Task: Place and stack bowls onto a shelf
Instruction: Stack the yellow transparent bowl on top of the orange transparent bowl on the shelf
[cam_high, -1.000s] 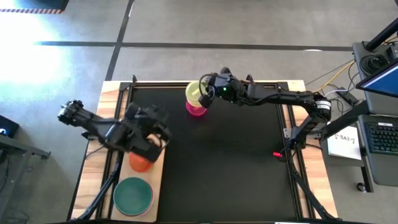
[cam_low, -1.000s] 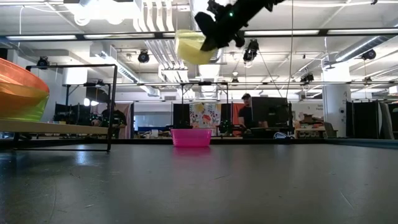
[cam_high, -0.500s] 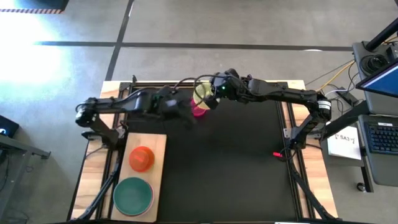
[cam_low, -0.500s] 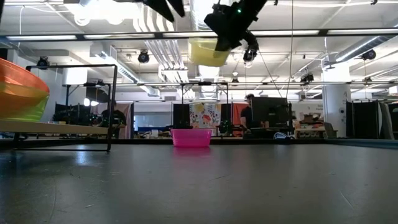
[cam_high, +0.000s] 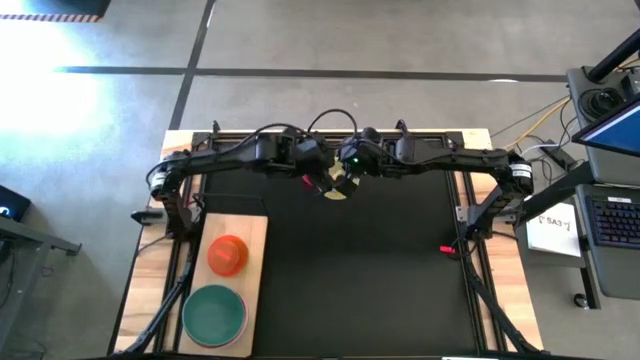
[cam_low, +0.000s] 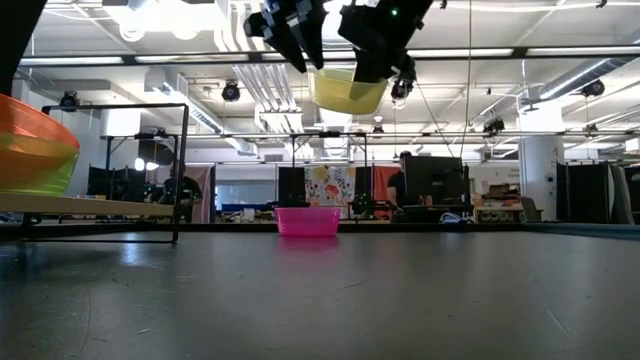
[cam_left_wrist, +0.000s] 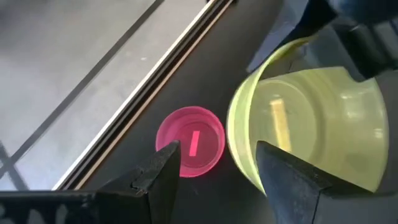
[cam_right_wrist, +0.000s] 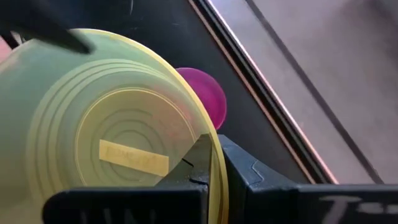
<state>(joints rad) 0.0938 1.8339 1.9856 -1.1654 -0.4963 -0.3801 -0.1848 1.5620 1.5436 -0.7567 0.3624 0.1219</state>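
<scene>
My right gripper (cam_right_wrist: 217, 171) is shut on a yellow bowl (cam_low: 348, 92), held high above the black mat near its far edge. My left gripper (cam_left_wrist: 217, 171) hangs open just beside it; in the left wrist view the yellow bowl's rim (cam_left_wrist: 239, 137) shows between the fingers, and no touch shows. A magenta bowl (cam_low: 307, 221) sits upright on the mat below, magenta bowl (cam_left_wrist: 189, 149). On the wooden shelf (cam_high: 250, 290) at the near left, a red-orange bowl (cam_high: 227, 254) and a teal bowl (cam_high: 214, 312) rest. My right gripper pinches the yellow bowl's rim (cam_right_wrist: 213, 155), one finger (cam_right_wrist: 193, 167) on the outer wall and the other (cam_right_wrist: 249, 174) on the inner side. The fingers come down at it from above and from the right. The bowl is lifted clear, mouth up and slightly tilted.
The low view shows the red-orange bowl (cam_low: 25, 125) at the left. Both arms meet near the mat's far edge (cam_high: 330, 135). The mat's middle and near part (cam_high: 360, 270) hold no objects. People stand in the room beyond.
My left arm has swung from over the shelf toward the far edge and the right, rising until its gripper is beside the yellow bowl. My right gripper has carried the yellow bowl a little toward the right and near side, off the spot above the magenta bowl.
</scene>
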